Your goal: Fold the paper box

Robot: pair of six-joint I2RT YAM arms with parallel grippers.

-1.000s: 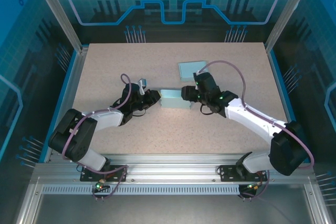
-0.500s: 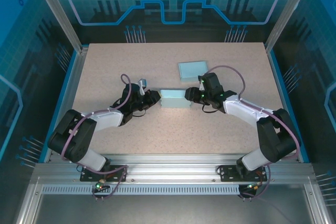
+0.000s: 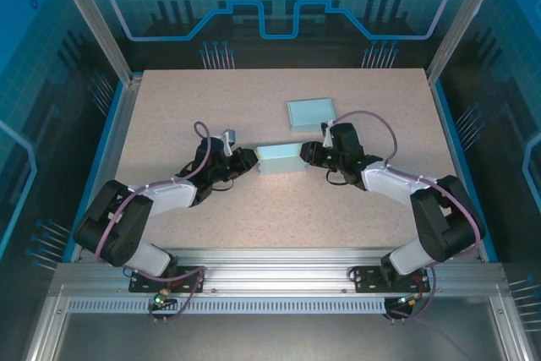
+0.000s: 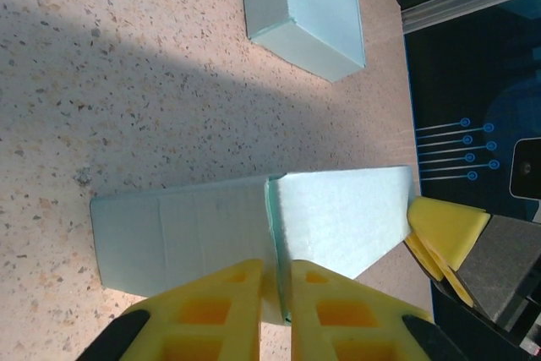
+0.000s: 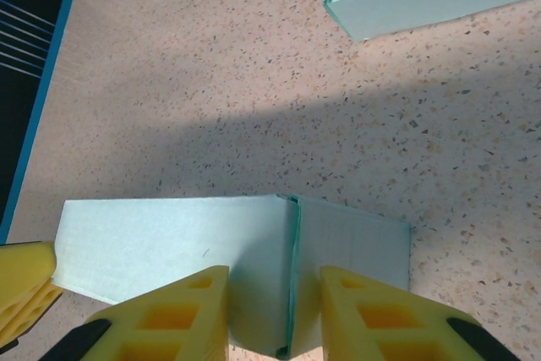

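The box [image 3: 281, 159] lies near the middle of the table [image 3: 211, 99], long side running 9 to 3 o'clock, with a gripper at each end. This looks like a two-handed hold, one arm steadying the box so the other can work its end.

The left gripper [image 3: 251, 161] comes in from 9 o'clock. In its wrist view, its fingers [image 4: 224, 306] stand very narrow, pinched on the thin paper ridge where two faces meet. That pinch probably serves as the anchor, keeping the light box from sliding on the table.

The right gripper [image 3: 307, 155] comes in from 3 o'clock. In its wrist view, its fingers [image 5: 182, 310] straddle the matching ridge at a middling width, with paper between them. I cannot tell whether the pads press the paper yet or only bracket it. Being opposite the left gripper, it can likely squeeze or crease that end without pushing the box away.

A second box [image 3: 309, 112] sits at about 1 o'clock from the first. It is apart from it, closed and untouched, and seems to be either a finished one or simply set aside.

By count there are two pale blue boxes, one held and one free. There are two grippers with two yellow fingers each, and both are at the same box.
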